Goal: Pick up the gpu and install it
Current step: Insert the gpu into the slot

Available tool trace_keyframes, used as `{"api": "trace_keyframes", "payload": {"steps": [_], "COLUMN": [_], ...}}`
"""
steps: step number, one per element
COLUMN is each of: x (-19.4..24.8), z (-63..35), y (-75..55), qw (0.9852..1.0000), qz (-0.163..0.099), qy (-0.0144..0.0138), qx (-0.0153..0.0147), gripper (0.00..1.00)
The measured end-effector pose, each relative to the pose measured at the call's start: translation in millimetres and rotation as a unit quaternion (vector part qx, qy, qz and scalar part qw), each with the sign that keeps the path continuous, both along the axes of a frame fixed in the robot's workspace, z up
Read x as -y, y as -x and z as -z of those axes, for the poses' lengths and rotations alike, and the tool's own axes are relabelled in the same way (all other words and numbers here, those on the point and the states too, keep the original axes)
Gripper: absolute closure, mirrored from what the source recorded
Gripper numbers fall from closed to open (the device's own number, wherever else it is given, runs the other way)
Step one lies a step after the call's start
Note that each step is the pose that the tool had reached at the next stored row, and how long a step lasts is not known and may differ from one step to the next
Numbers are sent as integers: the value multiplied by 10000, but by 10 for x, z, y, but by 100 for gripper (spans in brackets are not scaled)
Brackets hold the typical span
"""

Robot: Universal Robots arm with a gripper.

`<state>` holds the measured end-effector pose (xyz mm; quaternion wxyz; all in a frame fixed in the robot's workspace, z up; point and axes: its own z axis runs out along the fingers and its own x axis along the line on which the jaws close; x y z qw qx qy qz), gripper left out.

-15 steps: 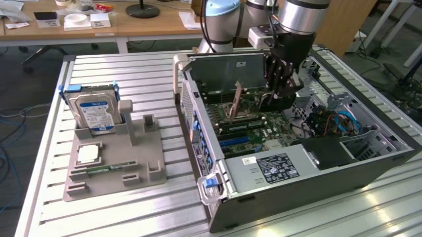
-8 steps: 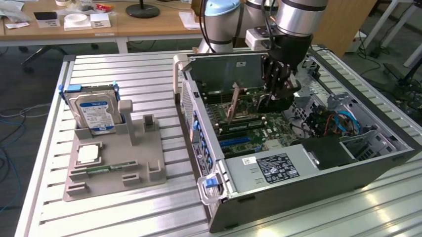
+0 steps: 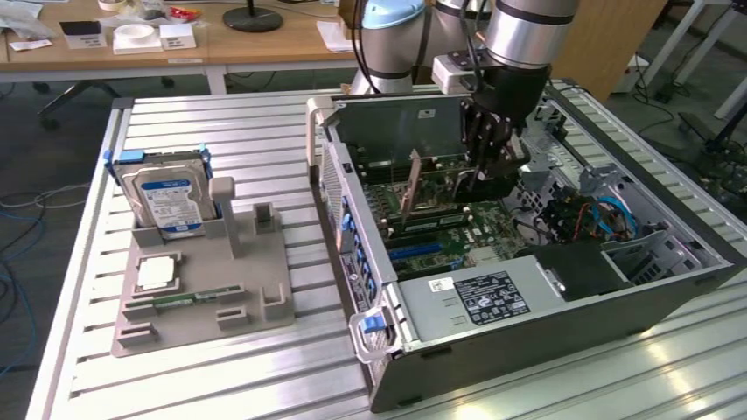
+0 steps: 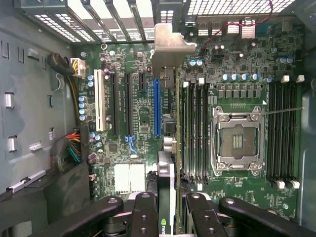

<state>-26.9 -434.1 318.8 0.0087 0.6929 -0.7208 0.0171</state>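
The exterior camera is standing back from the table (image 3: 233, 131), looking down at an angle into the open computer case (image 3: 561, 315). The wrist camera is hanging close inside, peering past the gripper (image 4: 169, 200) and the gpu (image 4: 166, 170), probably square-on to the motherboard (image 4: 138, 123). Both views are taking in that board.

Bright, even overhead light — white glare streaks the desk (image 3: 292, 372) (nearest slats); the case (image 4: 29, 123) interior sits dimmer, claw (image 4: 170, 215) faintly sheened.

Silver arm (image 3: 531, 31), blue joint cap (image 3: 391, 13), black fingers (image 4: 143, 219).
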Motion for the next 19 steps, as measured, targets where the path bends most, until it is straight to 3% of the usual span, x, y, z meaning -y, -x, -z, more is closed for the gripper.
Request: {"api": "trace_keyframes", "payload": {"steps": [19], "x": [2], "z": [39], "y": [19], "qw": [10000], "qz": [0], "qy": [-4], "qx": [1], "gripper": [73]}}
